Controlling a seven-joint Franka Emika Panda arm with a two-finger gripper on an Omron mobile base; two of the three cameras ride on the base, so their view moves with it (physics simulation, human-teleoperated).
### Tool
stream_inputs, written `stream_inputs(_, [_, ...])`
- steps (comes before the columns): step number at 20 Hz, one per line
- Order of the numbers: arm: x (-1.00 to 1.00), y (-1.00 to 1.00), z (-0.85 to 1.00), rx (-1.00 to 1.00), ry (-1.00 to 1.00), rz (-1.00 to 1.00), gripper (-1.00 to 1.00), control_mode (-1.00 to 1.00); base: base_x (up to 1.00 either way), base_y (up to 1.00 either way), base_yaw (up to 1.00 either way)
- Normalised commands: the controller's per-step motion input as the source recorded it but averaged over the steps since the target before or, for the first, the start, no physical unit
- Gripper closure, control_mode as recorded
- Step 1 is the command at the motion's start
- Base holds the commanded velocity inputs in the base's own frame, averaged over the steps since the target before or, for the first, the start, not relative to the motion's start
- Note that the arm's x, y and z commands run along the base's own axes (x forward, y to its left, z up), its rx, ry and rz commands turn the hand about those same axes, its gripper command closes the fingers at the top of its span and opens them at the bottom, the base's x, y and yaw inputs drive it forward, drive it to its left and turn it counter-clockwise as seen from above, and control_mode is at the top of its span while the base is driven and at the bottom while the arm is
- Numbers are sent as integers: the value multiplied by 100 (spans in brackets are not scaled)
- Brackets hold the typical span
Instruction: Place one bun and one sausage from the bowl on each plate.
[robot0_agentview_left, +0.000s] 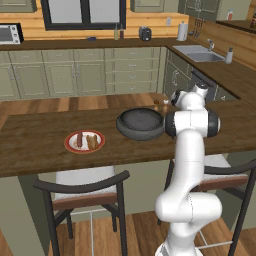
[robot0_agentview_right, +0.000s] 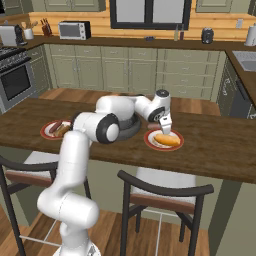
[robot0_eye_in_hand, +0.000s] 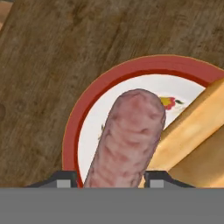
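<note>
Counter: you have the wooden island counter (robot0_agentview_right: 215, 145) carrying everything, two red-rimmed plates with the bowl between them.
Bowl: the dark grey bowl (robot0_agentview_left: 141, 123) looks empty from the left base view.
Far plate: the left plate (robot0_agentview_left: 84, 141) already holds a bun and a sausage.
Near plate: your right plate (robot0_agentview_right: 163, 140) holds a bun (robot0_agentview_right: 166, 139) only.
Gripper: your gripper (robot0_agentview_right: 165, 129) pinches the sausage (robot0_eye_in_hand: 127, 140) between its two fingers, directly above that plate.
Axis: the sausage sits roughly level, crosswise to the fingers, free end pointing sideways over bare plate (robot0_eye_in_hand: 94, 127) just beside the bun (robot0_eye_in_hand: 192, 131).
Next move, by judgement: lower straight, then release.
</note>
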Motion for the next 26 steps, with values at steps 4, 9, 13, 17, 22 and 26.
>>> stream_inputs(4, [31,0,-17,0,0,0,-100,-100,0,0,0])
stream_inputs(9, [7,0,0,0,0,0,-100,-100,0,0,0])
stream_inputs(13, [-37,0,22,0,-10,0,-100,-100,0,0,0])
stream_inputs(17, [-100,6,71,0,-43,0,-100,-100,0,0,0])
stream_inputs(22, [-100,38,29,-6,-42,2,-100,-100,0,0,0])
stream_inputs(26, [-100,61,-18,-16,-20,6,-100,-100,0,0,0])
